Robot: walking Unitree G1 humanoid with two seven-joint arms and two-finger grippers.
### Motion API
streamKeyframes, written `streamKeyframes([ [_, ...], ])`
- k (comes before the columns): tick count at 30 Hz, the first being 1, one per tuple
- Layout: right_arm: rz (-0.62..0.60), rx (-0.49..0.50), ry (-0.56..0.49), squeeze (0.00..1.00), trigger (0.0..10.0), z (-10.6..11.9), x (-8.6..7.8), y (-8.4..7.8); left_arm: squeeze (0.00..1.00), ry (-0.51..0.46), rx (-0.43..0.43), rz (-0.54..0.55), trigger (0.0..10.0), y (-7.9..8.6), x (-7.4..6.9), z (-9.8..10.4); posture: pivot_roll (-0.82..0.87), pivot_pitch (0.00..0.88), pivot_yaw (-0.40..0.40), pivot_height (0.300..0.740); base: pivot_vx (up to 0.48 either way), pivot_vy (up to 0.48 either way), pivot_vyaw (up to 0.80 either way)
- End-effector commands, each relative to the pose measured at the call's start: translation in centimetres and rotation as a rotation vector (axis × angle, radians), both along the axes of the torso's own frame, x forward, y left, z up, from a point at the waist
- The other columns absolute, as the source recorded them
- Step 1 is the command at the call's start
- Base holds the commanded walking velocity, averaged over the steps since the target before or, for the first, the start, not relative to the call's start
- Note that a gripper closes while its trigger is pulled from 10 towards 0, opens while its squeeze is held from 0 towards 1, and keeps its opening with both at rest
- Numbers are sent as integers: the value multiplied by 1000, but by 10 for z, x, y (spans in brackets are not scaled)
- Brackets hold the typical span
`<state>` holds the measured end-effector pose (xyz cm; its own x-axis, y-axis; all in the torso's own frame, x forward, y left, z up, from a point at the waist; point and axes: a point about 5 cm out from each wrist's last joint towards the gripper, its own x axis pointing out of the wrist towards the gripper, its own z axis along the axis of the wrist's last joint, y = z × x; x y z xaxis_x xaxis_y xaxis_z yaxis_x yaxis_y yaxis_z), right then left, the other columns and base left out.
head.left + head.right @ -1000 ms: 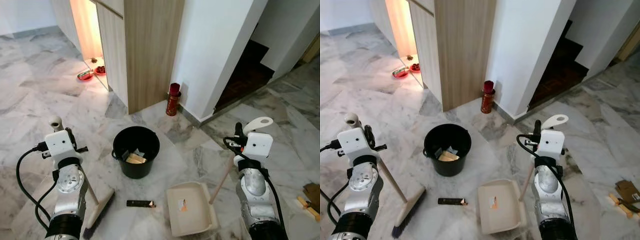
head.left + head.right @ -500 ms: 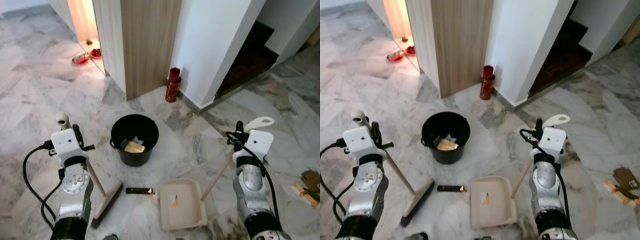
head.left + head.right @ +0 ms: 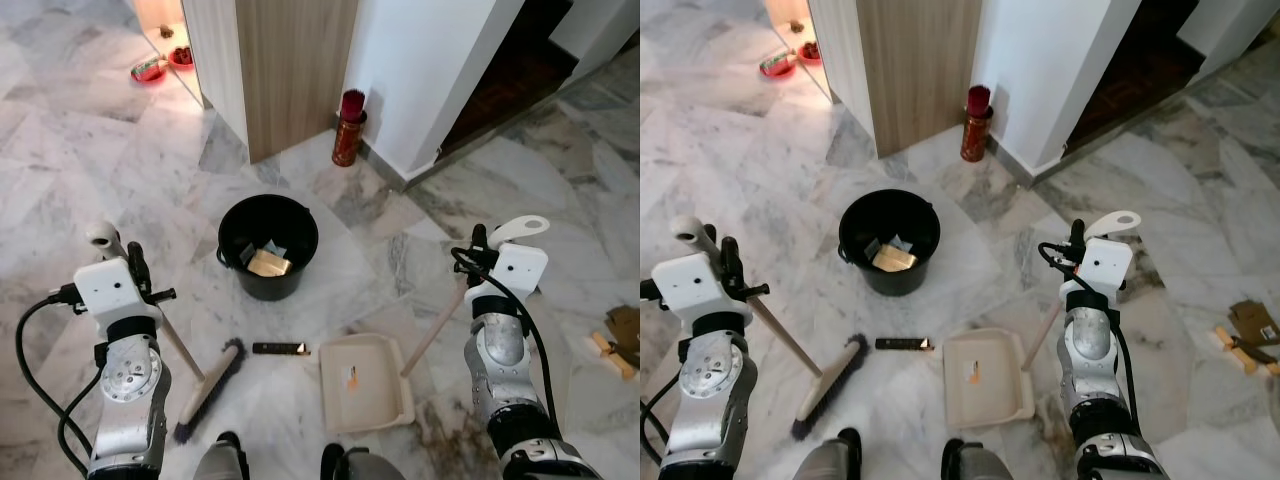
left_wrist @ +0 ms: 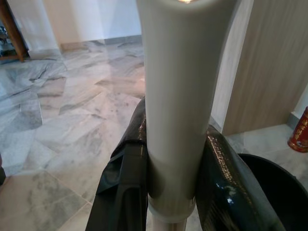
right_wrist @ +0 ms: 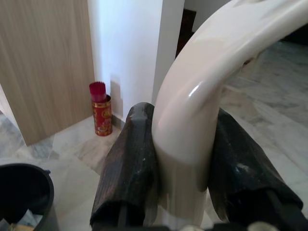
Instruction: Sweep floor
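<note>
Gripping the broom (image 3: 200,385) in the left gripper (image 4: 171,159) and the dustpan (image 3: 365,380) handle in the right gripper (image 5: 180,161), both clamped tight, the robot has swung the bristles nearer the dark debris (image 3: 280,348), just beside the pan, ready to sweep.

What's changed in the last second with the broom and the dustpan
The broom head has swung in toward the small dark piece on the floor, closing most of the gap. The left gripper stays clamped on the broom's handle, the right gripper on the dustpan handle. The dustpan has moved closer too, while the dark piece and black bucket keep their places; the camera has shifted.
</note>
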<state>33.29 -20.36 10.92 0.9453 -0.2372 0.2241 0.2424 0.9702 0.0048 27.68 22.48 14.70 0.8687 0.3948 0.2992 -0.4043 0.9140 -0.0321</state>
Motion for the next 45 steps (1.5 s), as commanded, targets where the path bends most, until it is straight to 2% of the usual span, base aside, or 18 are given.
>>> streamKeyframes([
  [1, -9, -3, -9, 0, 10000, -2, -2, -1, 0, 35, 2, 19, 9686, 6, -7, -2, 106, 385, -109, 740, 0, 0, 0],
  [6, -7, -14, -15, 0, 10000, -1, -1, 2, 0, 15, 16, 49, 9647, 13, -11, 8, 125, 399, -103, 740, 0, 0, 0],
  [10, -13, -5, -6, 0, 10000, -4, 0, 5, 0, 3, 31, 73, 9686, 20, -18, 24, 151, 421, -95, 740, 0, 0, 0],
  [14, -9, 4, -15, 0, 10000, -1, 3, 8, 0, 5, 34, 74, 9686, 21, -20, 27, 150, 425, -91, 740, 0, 0, 0],
  [22, 4, 9, -146, 0, 10000, 32, 17, 16, 0, 0, 32, 74, 9647, 18, -20, 32, 152, 429, -89, 740, 0, 0, 0],
  [27, 10, 6, -203, 0, 10000, 40, 18, 20, 0, 3, 35, 75, 9608, 19, -22, 35, 160, 435, -83, 740, 0, 0, 0],
  [38, 5, -29, -191, 0, 10000, 30, 12, 19, 0, 6, 46, 73, 9647, 19, -27, 42, 209, 457, -55, 740, 0, 0, 0],
  [45, 39, -52, -183, 0, 10000, 20, 6, 27, 0, -6, 92, 75, 9608, 27, -34, 58, 267, 487, -17, 740, 0, 0, 0],
])
